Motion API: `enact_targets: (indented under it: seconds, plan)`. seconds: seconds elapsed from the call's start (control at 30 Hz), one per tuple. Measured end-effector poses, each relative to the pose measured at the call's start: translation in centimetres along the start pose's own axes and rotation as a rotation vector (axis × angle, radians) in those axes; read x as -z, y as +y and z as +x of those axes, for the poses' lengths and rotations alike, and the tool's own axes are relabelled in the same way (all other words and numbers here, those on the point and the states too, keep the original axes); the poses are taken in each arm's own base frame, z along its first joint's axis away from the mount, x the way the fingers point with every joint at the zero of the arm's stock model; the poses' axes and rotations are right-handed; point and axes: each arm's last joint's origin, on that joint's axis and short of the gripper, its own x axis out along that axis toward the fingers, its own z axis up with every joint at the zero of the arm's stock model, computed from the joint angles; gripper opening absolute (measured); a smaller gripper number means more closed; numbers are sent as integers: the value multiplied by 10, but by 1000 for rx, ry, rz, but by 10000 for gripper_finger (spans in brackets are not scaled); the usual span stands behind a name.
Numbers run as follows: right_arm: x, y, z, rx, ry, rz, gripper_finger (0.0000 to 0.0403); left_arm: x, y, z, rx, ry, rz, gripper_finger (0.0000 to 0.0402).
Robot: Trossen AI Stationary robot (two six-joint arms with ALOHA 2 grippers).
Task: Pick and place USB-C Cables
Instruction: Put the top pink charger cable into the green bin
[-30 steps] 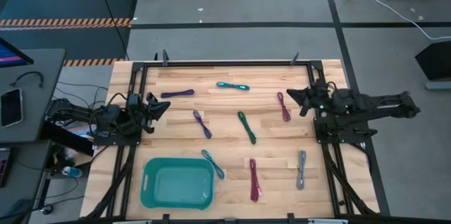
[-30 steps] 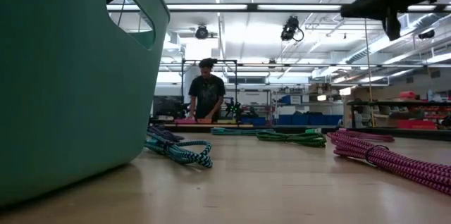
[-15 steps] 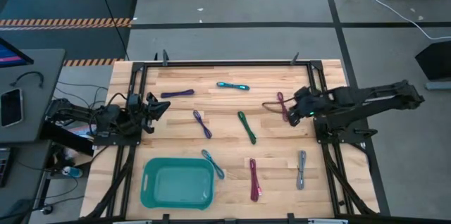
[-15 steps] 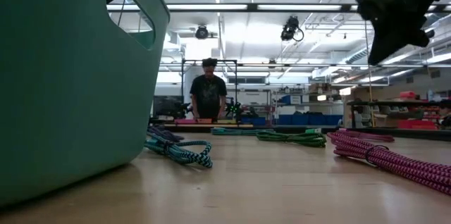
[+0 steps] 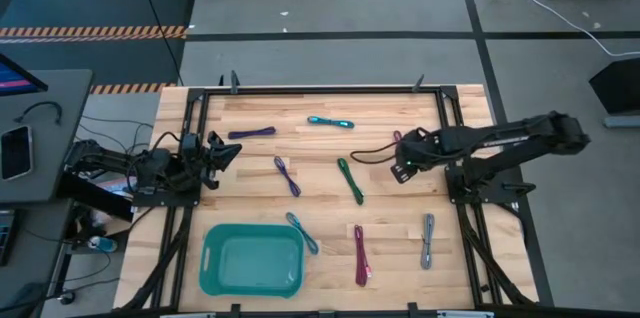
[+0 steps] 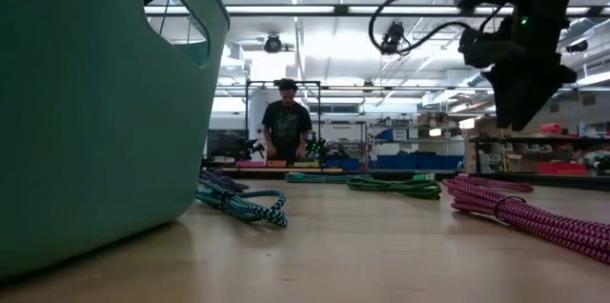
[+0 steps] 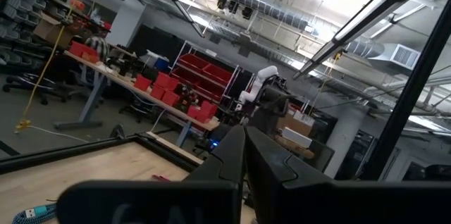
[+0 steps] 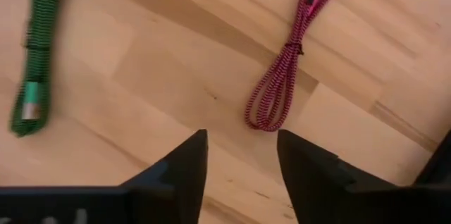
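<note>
Magenta cable (image 8: 285, 69) lay on the wooden surface (image 5: 380, 218) near its right edge, just beyond the right gripper (image 8: 238, 155), whose fingers (image 8: 189, 157) stood apart and empty. A good grasp would probably centre the gap over the bundle's tied middle, then descend squarely before closing. Green cable (image 8: 32, 55) lay nearby. Left gripper (image 5: 222, 150) waited at the left edge, its fingers closed on nothing.

Setting: industrial robotics lab or workshop. Evidence: exposed ceiling ducts and strip lights (image 6: 315, 10), red storage bins on metal shelving (image 7: 184, 90), long workbenches (image 7: 106, 65), hazard-striped floor tape (image 5: 95, 31), grey concrete floor, a person standing at a distant bench (image 6: 286, 131).
</note>
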Motion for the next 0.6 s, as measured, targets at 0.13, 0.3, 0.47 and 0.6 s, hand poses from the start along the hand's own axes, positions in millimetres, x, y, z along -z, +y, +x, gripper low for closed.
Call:
enact_targets:
  seconds: [0.13,0.3,0.47,0.6]
  plan:
    - [-8,-1,12,45,52,-1,198,0,0,0,0,0,0,21]
    - [-19,0,27,74,78,-28,206,0,0,0,0,0,-1,21]
    - [-32,4,43,47,92,-33,209,0,0,0,0,0,-1,21]
    - [-38,3,57,84,124,-45,209,0,0,0,0,0,-1,21]
